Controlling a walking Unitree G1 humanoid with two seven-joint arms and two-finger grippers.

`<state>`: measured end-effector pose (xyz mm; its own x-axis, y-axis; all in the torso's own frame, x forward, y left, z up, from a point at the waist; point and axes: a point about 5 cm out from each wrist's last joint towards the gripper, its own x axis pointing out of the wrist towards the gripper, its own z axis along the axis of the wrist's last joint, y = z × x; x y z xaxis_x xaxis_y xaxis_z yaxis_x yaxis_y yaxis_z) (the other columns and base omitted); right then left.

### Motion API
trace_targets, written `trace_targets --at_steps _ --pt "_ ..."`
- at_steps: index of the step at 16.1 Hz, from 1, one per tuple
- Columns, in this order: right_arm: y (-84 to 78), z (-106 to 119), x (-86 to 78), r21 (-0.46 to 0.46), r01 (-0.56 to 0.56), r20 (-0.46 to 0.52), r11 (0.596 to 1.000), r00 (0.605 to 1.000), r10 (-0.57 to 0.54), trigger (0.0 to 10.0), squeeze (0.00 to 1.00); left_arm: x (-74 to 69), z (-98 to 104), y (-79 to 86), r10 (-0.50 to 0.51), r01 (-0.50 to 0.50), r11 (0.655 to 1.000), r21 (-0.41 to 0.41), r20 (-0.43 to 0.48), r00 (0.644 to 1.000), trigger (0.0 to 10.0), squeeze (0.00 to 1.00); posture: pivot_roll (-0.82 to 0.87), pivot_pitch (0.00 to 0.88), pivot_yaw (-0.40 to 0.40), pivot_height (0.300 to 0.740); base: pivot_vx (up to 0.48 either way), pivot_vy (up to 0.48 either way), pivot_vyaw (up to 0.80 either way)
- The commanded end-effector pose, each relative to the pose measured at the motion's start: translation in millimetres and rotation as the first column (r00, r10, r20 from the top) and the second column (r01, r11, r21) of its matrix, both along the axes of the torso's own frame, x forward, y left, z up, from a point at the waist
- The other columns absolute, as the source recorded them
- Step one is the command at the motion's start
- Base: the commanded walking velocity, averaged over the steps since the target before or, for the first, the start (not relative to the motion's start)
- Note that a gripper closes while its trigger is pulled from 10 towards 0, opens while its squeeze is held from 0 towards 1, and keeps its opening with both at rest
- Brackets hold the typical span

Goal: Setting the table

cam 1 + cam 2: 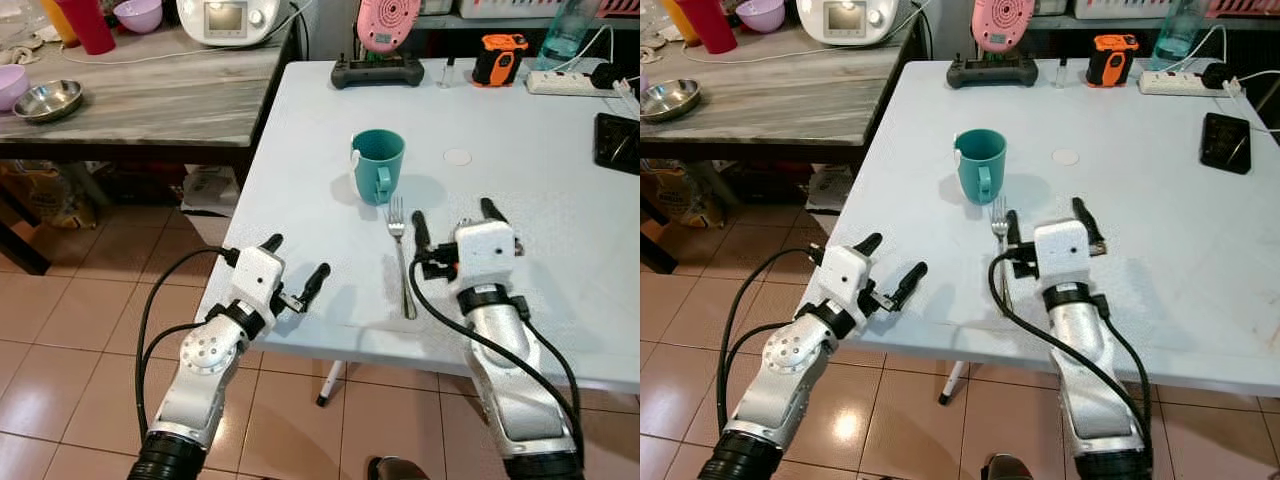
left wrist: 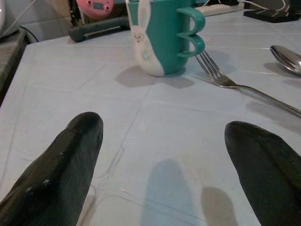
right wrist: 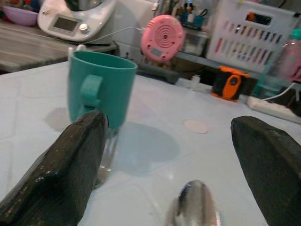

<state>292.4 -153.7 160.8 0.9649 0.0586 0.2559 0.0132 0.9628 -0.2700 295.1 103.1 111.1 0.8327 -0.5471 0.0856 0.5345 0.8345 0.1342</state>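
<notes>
- The right gripper (image 1: 454, 222) sits low over the light blue tabletop (image 1: 540, 190), its two long black fingers spread wide with nothing held between them.
- From the right wrist view, a shiny metal spoon (image 3: 194, 207) lies on the table in the gap between those fingers, bowl end showing, not touched by either one as far as I can tell.
- The silver metal fork (image 1: 401, 258) lies flat just outside the right gripper's left finger (image 1: 421, 230), close alongside it, tines pointing away toward the mug.
- The teal ceramic mug with a double-loop handle (image 1: 378, 165) stands upright just past the fork's tines, ahead of the right jaws and a bit to their left side. The handle faces back toward the robot.
- The left gripper (image 1: 296, 264) hovers at the near left edge of the table, jaws also wide apart and holding nothing.
- In the left wrist view the mug, which has a white rabbit picture on its side, is straight ahead beyond the open fingers (image 2: 61, 169), with the fork and spoon off toward the right finger's side, well apart from the left jaws.
- Far end of the table has a black game controller (image 1: 377, 70), an orange tape measure (image 1: 499, 58) and a white power strip (image 1: 562, 82).
</notes>
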Motion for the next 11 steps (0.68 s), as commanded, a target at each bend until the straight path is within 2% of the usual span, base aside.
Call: trace_targets --at_steps 1,2,3,4,5,6,7,8,9,11 --pt "3.1 7 -2.5 -0.014 -0.001 0.047 1.0 0.999 0.001 10.0 1.0 0.6 0 -1.2 -0.004 0.003 1.0 0.011 0.005 1.0 10.0 0.0 -0.29 0.138 0.082 0.74 0.0 0.0 0.0" --pt "4.3 8 -1.6 -0.037 0.001 0.059 0.999 0.998 0.002 10.0 1.0 0.8 0 -2.7 -0.006 0.006 1.0 0.01 0.004 1.0 10.0 0.0 -0.29 0.138 0.082 0.74 0.0 0.0 0.0" --pt "7.6 13 -0.6 -0.094 0.008 0.097 0.996 0.995 0.001 10.0 0.7 1.4 -1 -4.5 -0.005 0.005 1.0 0.01 0.001 1.0 10.0 0.0 -0.3 0.138 0.084 0.74 0.0 0.0 0.0" --pt "10.4 15 0.6 -0.125 0.017 0.122 0.992 0.993 -0.002 10.0 0.07 1.7 -1 -5.4 -0.005 0.005 1.0 0.009 0.0 1.0 10.0 0.0 -0.3 0.138 0.084 0.74 0.0 0.0 0.0" --pt "14.4 17 3.2 -0.141 0.019 0.137 0.99 0.991 0.001 10.0 0.0 2.1 -1 -6.4 -0.005 0.005 1.0 0.007 -0.001 1.0 10.0 0.0 -0.3 0.138 0.086 0.74 0.0 0.0 0.0" --pt "21.4 16 6.7 -0.136 -0.005 0.129 0.991 0.991 0.022 10.0 0.0 2.9 0 -6.6 0.004 -0.004 1.0 0.004 0.0 1.0 10.0 0.0 -0.3 0.139 0.086 0.74 0.0 0.0 0.0" --pt "25.9 14 8.2 -0.089 -0.038 0.101 0.995 0.994 0.047 10.0 0.0 3.5 0 -6.4 0.011 -0.011 1.0 0.001 -0.002 1.0 10.0 0.0 -0.29 0.139 0.084 0.74 0.0 0.0 0.0" --pt "33.7 7 10.7 0.083 -0.106 0.021 0.991 0.994 0.105 10.0 0.0 4.4 -1 -5.8 0.024 -0.024 1.0 -0.002 -0.006 1.0 10.0 0.0 -0.29 0.139 0.082 0.74 0.0 0.0 0.0" --pt "41.8 5 11.2 0.255 -0.178 -0.018 0.951 0.982 0.189 10.0 0.0 6.0 0 -4.1 0.051 -0.051 0.999 0.001 0.001 0.999 10.0 0.0 -0.29 0.14 0.081 0.74 0.0 0.0 0.0" --pt "49.6 4 9.6 0.364 -0.248 -0.028 0.898 0.96 0.277 10.0 0.0 7.2 1 -1.8 0.077 -0.077 0.997 0.002 0.011 0.997 10.0 0.0 -0.29 0.142 0.079 0.74 0.0 0.0 0.0"
